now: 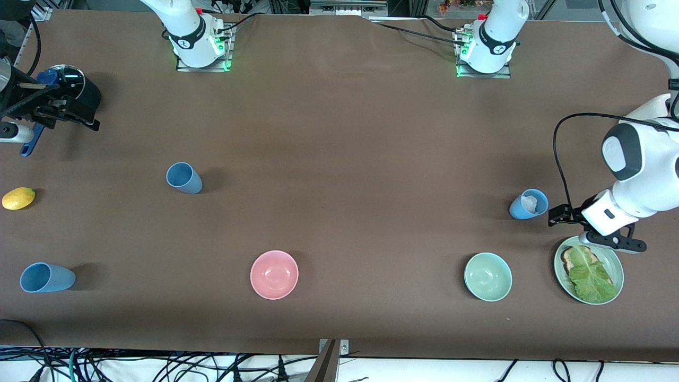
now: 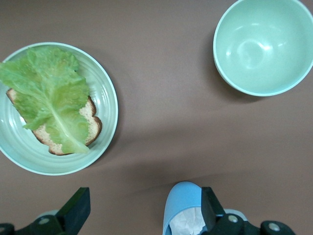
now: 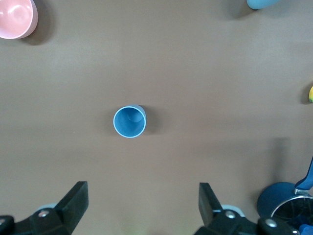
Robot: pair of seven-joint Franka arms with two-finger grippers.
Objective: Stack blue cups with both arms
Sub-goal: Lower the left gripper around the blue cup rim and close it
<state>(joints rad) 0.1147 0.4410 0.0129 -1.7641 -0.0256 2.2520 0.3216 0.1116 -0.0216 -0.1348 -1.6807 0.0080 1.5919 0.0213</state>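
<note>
Three blue cups show in the front view. One cup (image 1: 525,208) (image 2: 182,200) holds crumpled white paper and sits toward the left arm's end. My left gripper (image 1: 565,215) (image 2: 142,211) hangs over it, open, with the cup just inside one finger (image 2: 211,205) and well apart from the other. A second cup (image 1: 184,178) (image 3: 129,121) stands upright and empty mid-table toward the right arm's end. The third cup (image 1: 46,277) (image 3: 264,3) sits nearer the front camera at that end. My right gripper (image 1: 74,114) (image 3: 142,208) hangs high and open, holding nothing.
A green plate (image 1: 615,265) (image 2: 110,98) with bread and lettuce and a pale-green bowl (image 1: 488,276) (image 2: 264,46) lie near the left gripper. A pink bowl (image 1: 274,274) (image 3: 14,17), a lemon (image 1: 18,198) and a dark-blue lidded saucepan (image 1: 71,85) (image 3: 279,200) are also on the table.
</note>
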